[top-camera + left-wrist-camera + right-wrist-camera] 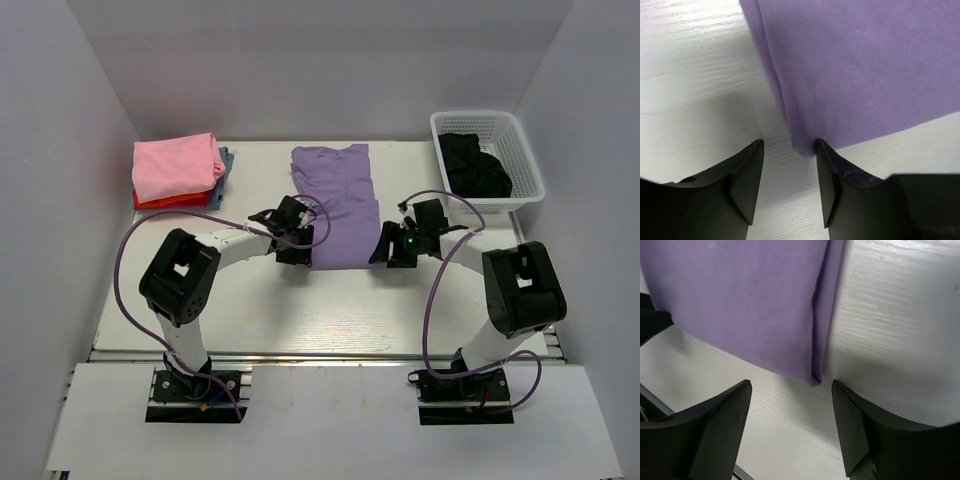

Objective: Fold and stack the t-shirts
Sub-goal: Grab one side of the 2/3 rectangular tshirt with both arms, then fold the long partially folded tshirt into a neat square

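A: Tool state?
B: Jaws parted, gripping nothing: left tool (789, 144) and right tool (791, 384), each at a near corner of the lavender t-shirt (338, 205)
A: Its position?
B: Flat, mid-bench (300, 310); folded t-shirts (178, 168) stacked far left

Left hand (300, 248) and right hand (389, 250) sit at near corners of the lavender t-shirt (340, 200)

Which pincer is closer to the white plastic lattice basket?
Right. The right pincer is at the lavender cloth t-shirt's near right corner, left of the white plastic lattice basket; the left pincer is at its near left corner, farther off.
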`<state>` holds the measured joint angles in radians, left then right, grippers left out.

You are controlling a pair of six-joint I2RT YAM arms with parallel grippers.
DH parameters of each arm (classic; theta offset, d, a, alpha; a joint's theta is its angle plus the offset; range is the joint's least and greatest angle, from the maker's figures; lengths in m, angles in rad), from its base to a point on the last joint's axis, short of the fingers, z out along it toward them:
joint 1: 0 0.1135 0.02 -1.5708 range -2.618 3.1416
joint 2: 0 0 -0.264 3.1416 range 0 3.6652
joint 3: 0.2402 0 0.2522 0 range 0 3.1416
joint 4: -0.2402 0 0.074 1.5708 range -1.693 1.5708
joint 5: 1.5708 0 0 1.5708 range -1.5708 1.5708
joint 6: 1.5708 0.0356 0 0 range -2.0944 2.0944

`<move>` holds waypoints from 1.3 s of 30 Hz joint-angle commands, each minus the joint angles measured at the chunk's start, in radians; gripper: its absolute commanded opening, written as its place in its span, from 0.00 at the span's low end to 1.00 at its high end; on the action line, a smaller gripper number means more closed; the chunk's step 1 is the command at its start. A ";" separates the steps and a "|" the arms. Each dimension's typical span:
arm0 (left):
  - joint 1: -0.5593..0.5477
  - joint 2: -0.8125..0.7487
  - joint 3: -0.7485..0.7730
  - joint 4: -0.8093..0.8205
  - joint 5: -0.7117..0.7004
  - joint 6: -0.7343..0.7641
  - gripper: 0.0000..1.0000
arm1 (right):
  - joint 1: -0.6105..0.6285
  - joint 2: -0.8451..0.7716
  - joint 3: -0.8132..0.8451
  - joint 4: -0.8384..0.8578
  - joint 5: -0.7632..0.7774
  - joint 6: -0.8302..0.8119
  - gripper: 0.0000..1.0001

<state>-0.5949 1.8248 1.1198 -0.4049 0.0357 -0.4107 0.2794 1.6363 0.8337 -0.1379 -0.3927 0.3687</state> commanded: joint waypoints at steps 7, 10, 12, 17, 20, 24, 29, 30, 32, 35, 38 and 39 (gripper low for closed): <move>-0.028 0.034 -0.037 -0.003 0.003 -0.027 0.44 | -0.003 0.095 -0.027 0.087 -0.012 0.022 0.40; -0.028 0.044 -0.017 0.006 0.018 -0.027 0.29 | -0.002 0.096 -0.027 0.096 -0.014 0.018 0.21; -0.028 0.034 -0.017 0.006 0.044 -0.027 0.00 | -0.002 0.080 -0.036 0.096 -0.047 0.013 0.09; -0.048 -0.086 -0.083 -0.005 0.145 -0.005 0.00 | 0.007 -0.071 -0.117 0.051 -0.127 -0.007 0.00; -0.057 -0.186 -0.146 -0.064 0.188 -0.005 0.00 | 0.004 -0.238 -0.159 -0.055 -0.129 -0.053 0.00; -0.077 -0.356 -0.178 -0.167 0.312 0.027 0.00 | 0.004 -0.413 -0.203 -0.251 -0.144 -0.129 0.00; -0.088 -0.574 -0.178 -0.244 0.450 0.050 0.00 | 0.004 -0.622 -0.138 -0.493 -0.234 -0.192 0.00; -0.088 -0.602 -0.178 -0.244 0.501 0.050 0.00 | 0.006 -0.682 -0.124 -0.512 -0.247 -0.218 0.00; -0.088 -0.669 -0.178 -0.244 0.550 0.050 0.00 | 0.003 -0.713 -0.073 -0.573 -0.303 -0.241 0.00; -0.088 -0.749 -0.118 -0.255 0.599 0.059 0.00 | 0.001 -0.753 -0.010 -0.639 -0.339 -0.284 0.00; -0.088 -0.798 -0.106 -0.265 0.554 0.047 0.00 | 0.000 -0.768 0.030 -0.652 -0.373 -0.290 0.00; -0.088 -0.809 -0.106 -0.275 0.543 0.047 0.00 | 0.001 -0.773 0.039 -0.638 -0.397 -0.294 0.00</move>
<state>-0.6785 1.0683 0.9726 -0.6514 0.5560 -0.3714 0.2863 0.8783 0.8215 -0.7166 -0.7010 0.1188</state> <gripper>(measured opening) 0.021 0.022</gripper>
